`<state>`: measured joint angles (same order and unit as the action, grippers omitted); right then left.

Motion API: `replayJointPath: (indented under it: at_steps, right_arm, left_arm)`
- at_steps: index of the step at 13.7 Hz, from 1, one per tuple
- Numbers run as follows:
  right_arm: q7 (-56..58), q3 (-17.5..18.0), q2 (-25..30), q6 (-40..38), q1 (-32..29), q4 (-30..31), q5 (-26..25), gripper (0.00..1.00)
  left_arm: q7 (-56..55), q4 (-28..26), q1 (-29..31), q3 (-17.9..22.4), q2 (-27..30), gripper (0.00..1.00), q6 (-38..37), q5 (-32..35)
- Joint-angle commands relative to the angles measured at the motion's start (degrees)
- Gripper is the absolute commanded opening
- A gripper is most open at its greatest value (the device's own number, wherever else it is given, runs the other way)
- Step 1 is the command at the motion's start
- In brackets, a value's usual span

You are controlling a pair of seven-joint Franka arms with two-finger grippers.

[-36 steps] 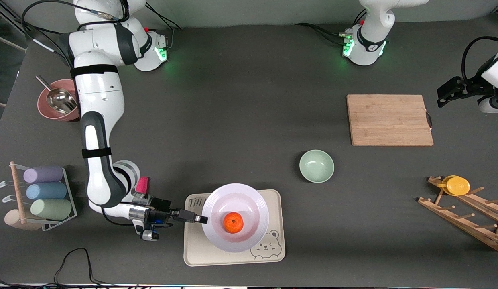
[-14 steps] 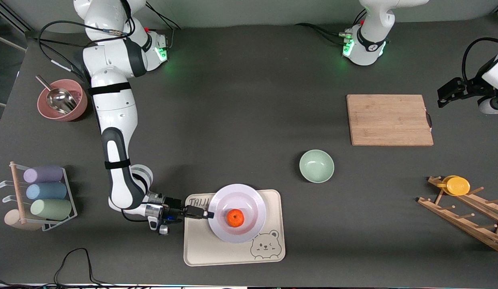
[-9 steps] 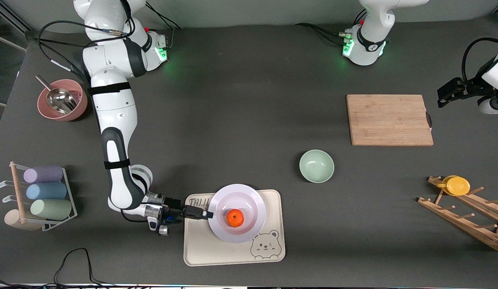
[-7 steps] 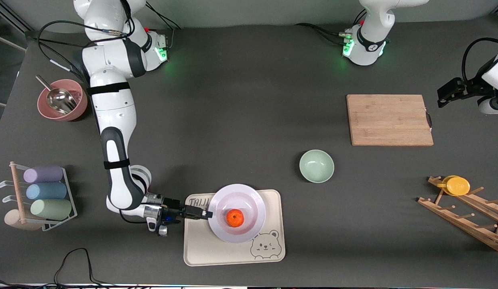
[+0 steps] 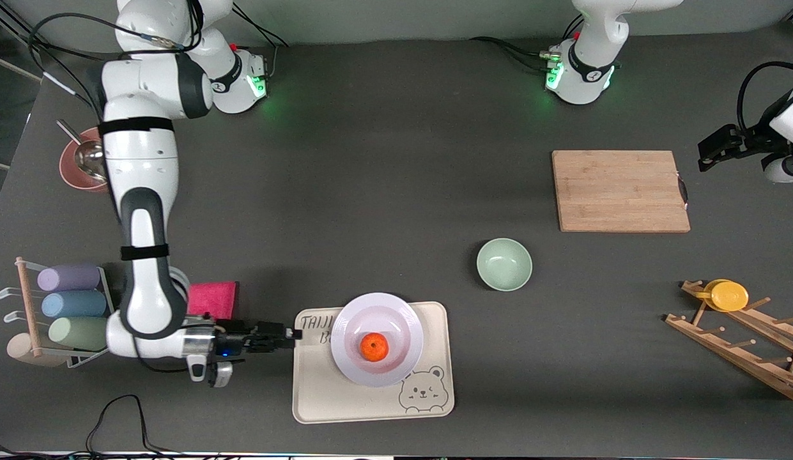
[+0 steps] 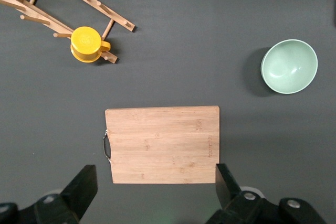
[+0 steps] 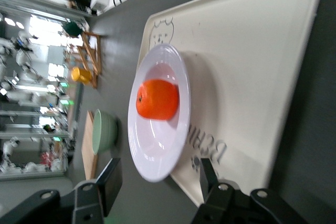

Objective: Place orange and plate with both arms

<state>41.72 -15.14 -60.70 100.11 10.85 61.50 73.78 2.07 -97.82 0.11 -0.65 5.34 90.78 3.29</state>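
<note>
The white-lavender plate (image 5: 404,321) lies on the cream bear-print tray (image 5: 332,399), with the orange (image 5: 374,347) in its middle. My right gripper (image 5: 294,333) hangs low at the tray's edge toward the right arm's end of the table, open and holding nothing, a short gap from the plate's rim. In the right wrist view the plate (image 7: 157,163) and the orange (image 7: 157,99) show ahead of the open right gripper (image 7: 159,182). My left gripper (image 5: 712,150) waits open in the air off the handle end of the cutting board. The left wrist view shows the left gripper (image 6: 156,192) empty.
A pale green bowl (image 5: 504,264) and a wooden cutting board (image 5: 620,190) lie toward the left arm's end. A wooden rack holds a yellow cup (image 5: 728,295). A pink cloth (image 5: 212,299), a stand of pastel cups (image 5: 70,305) and a pink bowl with a scoop (image 5: 83,167) sit near the right arm.
The right gripper set the plate down on the tray, let go of its rim and drew back toward the right arm's end. The left arm has not moved.
</note>
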Motion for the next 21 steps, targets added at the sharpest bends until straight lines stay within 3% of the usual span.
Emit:
replayJointPath:
  at_steps: [1, 2, 4, 6, 9, 12, 17, 21]
  right_arm:
    - [-4.5, 0.2, 8.6, -5.9, -2.5, 4.3, -11.2, 0.74]
    - [-6.4, 0.1, 12.1, -8.4, -3.1, 5.8, -16.2, 0.78]
    - [-8.8, 0.2, 19.4, -12.7, -4.6, 8.7, -27.8, 1.0]
    - [-11.5, 0.3, 27.6, -16.1, -5.7, 11.8, -39.1, 1.0]
    - [-21.3, 0.9, 38.0, -17.8, -6.7, 17.0, -50.9, 1.0]
    - [-30.1, 4.8, 45.5, -17.9, -6.9, 19.3, -61.7, 1.0]
    - [-36.2, 9.3, 54.7, -14.3, -7.5, 26.4, -69.3, 1.0]
    - [-37.8, 10.0, 56.2, -11.8, -8.1, 28.2, -71.5, 1.0]
  left_arm:
    - [0.0, -3.3, -0.1, 0.2, 2.7, 1.0, 1.6, -0.2]
    - [0.0, -4.1, -0.1, 0.2, 3.4, 1.0, 2.5, -0.2]
    - [0.0, -7.9, -0.1, 0.4, 5.9, 1.0, 4.8, -0.1]
    - [0.0, -9.0, -0.1, 0.4, 6.6, 1.0, 5.3, -0.1]
    - [0.5, -8.6, -0.1, 0.4, 6.5, 1.0, 4.5, 0.1]
    - [0.5, -8.5, -0.1, 0.4, 6.5, 1.0, 4.4, 0.5]
    - [0.5, -8.3, -0.1, 1.4, 6.4, 1.0, 4.6, 0.0]
    - [0.5, -8.3, -0.1, 1.5, 6.4, 1.0, 4.6, -0.2]
